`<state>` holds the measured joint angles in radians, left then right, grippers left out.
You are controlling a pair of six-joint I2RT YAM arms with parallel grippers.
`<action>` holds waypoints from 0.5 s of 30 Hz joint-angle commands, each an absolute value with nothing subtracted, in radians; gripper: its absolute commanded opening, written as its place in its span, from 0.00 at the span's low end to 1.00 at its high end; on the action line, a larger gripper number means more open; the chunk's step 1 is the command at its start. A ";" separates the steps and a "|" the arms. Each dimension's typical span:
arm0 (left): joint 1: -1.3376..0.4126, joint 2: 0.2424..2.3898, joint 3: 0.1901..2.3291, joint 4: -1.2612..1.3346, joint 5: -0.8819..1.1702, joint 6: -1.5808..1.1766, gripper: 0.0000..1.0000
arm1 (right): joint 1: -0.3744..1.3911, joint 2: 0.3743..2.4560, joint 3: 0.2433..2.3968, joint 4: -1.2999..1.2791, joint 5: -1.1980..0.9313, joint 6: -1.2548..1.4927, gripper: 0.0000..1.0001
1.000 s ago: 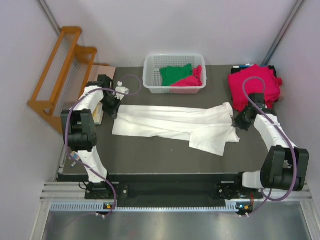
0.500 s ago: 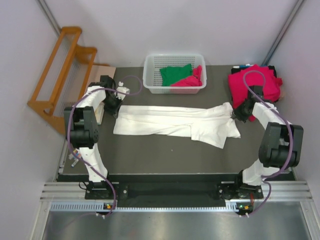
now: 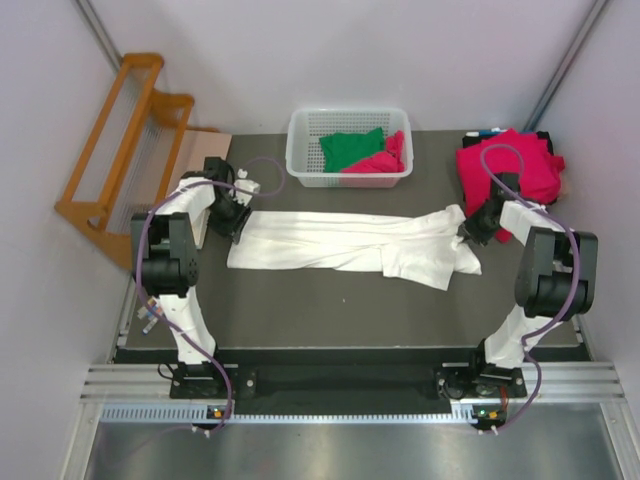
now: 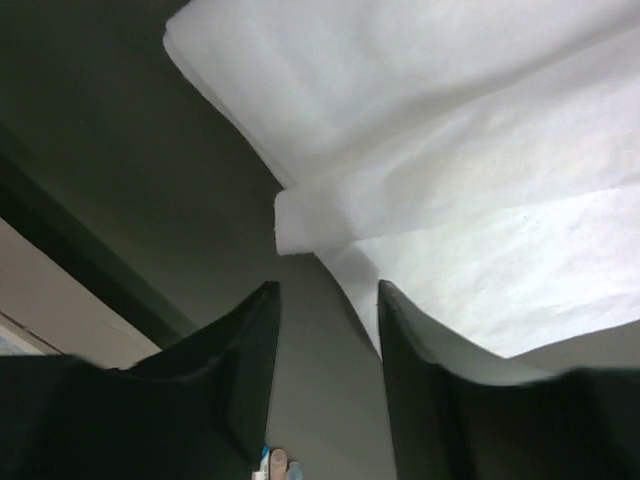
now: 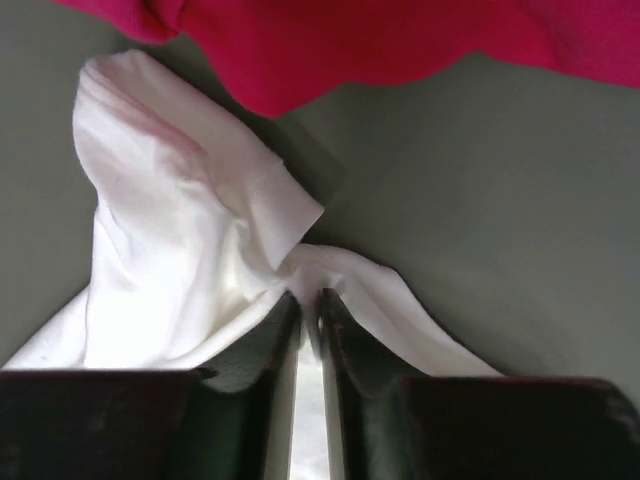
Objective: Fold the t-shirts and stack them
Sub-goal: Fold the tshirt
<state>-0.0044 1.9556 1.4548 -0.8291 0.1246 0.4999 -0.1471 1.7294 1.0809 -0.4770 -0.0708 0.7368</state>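
Large white cloth t-shirt pulled flatter than before | left gripper at its left end, fingers apart | right gripper opening at its right end

In the last 1 second the right claw has drawn its pinched end of the white t-shirt toward the table's far edge. The flap that sagged toward the near edge now lies pulled in. The left claw seems to have edged slightly toward the shirt's left end.

White t-shirt cut off at right wrist view's edges, crimson t-shirts cropped at top edge
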 commanded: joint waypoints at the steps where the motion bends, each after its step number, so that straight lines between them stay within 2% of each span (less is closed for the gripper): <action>1: -0.032 1.944 1.434 -0.778 0.095 0.491 0.55 | -0.161 1.707 1.134 -0.463 -0.015 0.695 0.30; 2: -0.034 1.942 1.430 -0.778 0.095 0.489 0.57 | -0.160 1.704 1.146 -0.480 -0.006 0.689 0.33; 6: -0.052 1.918 1.422 -0.782 0.087 0.485 0.62 | -0.158 1.686 1.204 -0.503 0.031 0.660 0.59; 8: -0.061 1.904 1.408 -0.781 0.077 0.483 0.63 | -0.153 1.681 1.224 -0.523 0.058 0.638 0.62; 10: -0.080 1.879 1.398 -0.778 0.064 0.486 0.64 | -0.149 1.663 1.242 -0.532 0.078 0.621 0.69; 15: -0.115 1.810 1.382 -0.773 0.015 0.479 0.67 | -0.126 1.586 1.215 -0.549 0.107 0.603 0.72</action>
<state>-0.0883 1.9217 1.3830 -0.8051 0.0559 0.4946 -0.1417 1.6882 1.2003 -0.5243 0.0578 0.6369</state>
